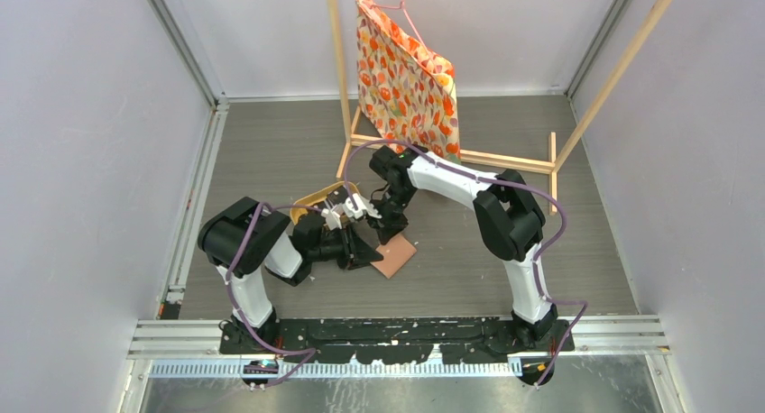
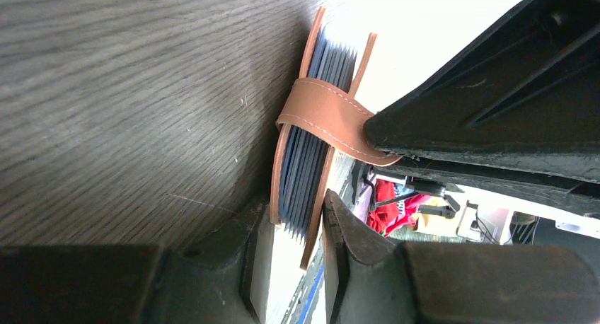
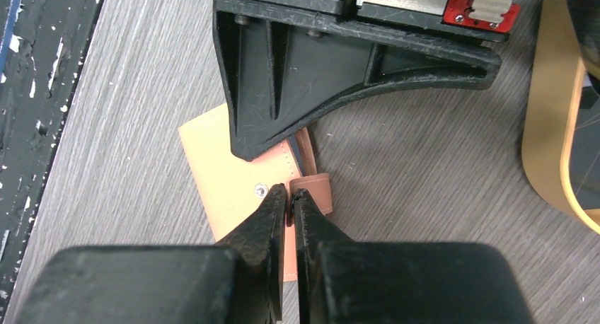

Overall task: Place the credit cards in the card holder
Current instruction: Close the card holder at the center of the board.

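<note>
The salmon-brown card holder (image 1: pixel 398 259) lies on the table in front of both arms. In the left wrist view it stands edge-on, with its grey-blue slotted inside (image 2: pixel 310 154) between the leather covers. My left gripper (image 2: pixel 297 205) is shut on the holder's edge, one finger on each cover. My right gripper (image 3: pixel 290 194) is shut on the snap tab (image 3: pixel 315 194), next to the metal snap (image 3: pixel 261 189). The tab (image 2: pixel 322 112) wraps over the slots towards the right finger. No credit card shows clearly in any view.
An oval yellow-rimmed wooden tray (image 1: pixel 317 199) sits just behind the left gripper, and its rim (image 3: pixel 548 126) shows left of the holder. A wooden rack (image 1: pixel 505 159) with a floral bag (image 1: pixel 406 79) stands at the back. Metal rails run along the near edge.
</note>
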`<state>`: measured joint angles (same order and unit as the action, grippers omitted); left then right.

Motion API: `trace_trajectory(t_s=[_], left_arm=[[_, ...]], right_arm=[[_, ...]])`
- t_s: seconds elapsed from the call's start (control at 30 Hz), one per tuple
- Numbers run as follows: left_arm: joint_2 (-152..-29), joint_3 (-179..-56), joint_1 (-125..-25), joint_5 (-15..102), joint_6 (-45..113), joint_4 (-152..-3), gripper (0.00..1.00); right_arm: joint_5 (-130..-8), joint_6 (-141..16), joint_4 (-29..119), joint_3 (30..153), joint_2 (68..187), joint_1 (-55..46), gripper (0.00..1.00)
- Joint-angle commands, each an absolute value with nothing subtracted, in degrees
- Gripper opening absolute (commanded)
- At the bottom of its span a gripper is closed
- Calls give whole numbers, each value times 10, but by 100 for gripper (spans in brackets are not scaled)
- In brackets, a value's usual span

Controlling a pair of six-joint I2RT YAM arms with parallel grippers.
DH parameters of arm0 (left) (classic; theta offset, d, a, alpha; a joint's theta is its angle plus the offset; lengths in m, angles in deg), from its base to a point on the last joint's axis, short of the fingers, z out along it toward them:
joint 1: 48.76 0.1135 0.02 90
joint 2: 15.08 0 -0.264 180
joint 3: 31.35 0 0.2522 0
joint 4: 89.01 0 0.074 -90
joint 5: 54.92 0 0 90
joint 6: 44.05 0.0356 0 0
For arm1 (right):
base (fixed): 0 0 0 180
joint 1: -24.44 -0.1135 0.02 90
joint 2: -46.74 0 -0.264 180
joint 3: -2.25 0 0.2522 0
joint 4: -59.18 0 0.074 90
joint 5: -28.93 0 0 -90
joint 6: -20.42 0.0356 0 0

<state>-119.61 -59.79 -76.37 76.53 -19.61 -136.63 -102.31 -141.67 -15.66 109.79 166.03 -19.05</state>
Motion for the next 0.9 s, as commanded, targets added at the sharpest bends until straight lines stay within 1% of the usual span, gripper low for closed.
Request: trace_trajectory(t_s=[0.0,0.1,0.3,0.43,0.6,0.87], left_arm=[[-1228,-571,-758,703,-168,-1242,4],[-1230,-572,-758,702,-169,-1244,4],[-1233,-570,-758,702,-176,-1251,4],[-1237,-572,-758,702,-178,-1256,4],[-1237,-571,-758,702,-180,-1260,4],[-1240,-571,-758,702,-180,-1260,4]], right_arm=[[-1027,-1421,-181,1090,1623,-198,4],[-1021,-1403,-157,1062,1608,-203,2],[-1004,-1352,-68,979,1573,-212,2],[-991,-1326,-24,946,1556,-213,3],[-996,-1325,-25,938,1556,-212,4],[-992,-1310,-18,915,1548,-217,4]])
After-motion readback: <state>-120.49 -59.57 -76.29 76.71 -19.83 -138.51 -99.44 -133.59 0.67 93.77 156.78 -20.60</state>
